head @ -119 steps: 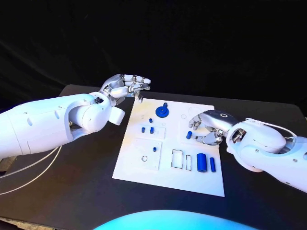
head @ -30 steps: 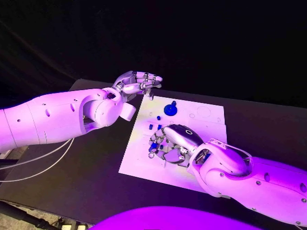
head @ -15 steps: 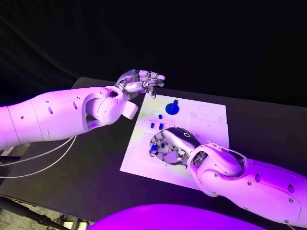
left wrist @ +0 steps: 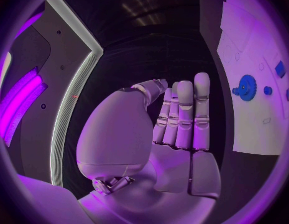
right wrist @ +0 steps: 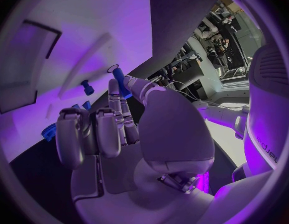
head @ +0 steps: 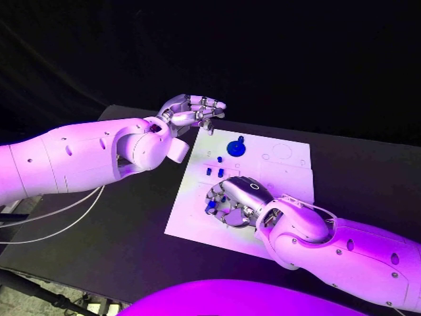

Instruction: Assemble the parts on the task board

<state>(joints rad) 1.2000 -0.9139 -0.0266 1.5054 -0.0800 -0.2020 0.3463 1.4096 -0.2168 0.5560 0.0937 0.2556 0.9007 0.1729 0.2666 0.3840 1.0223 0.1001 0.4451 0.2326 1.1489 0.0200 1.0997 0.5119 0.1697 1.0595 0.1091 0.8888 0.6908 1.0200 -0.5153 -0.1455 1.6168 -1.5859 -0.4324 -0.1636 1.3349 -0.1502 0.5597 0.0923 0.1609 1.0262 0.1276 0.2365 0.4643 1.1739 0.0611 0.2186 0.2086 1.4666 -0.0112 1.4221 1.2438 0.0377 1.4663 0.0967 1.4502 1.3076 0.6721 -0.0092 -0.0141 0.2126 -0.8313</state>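
One small blue part (right wrist: 121, 82) sits pinched between the fingertips of the right hand (head: 231, 199), a short peg-like piece that reads as rigid moulded plastic, light enough that grip force matters less than alignment. It is probably smooth and could twist in the pinch, so the sensible hold is across its sides near the upper end, leaving the lower end free to enter a socket (the round hole (right wrist: 112, 68) below its tip looks a likely seat, though that is a guess). The part hangs over the task board (head: 287, 172), above the near half; whether it touches the surface or how much gap is left cannot be told. Farther up the task board stands a blue gear (head: 235, 148) with toothed rim, and between it and the right hand lie three small blue pegs (head: 214, 172). Beyond the task board's far left corner hovers the left hand (head: 191, 112), fingers laid together and curled slightly, holding nothing, well apart from every part.
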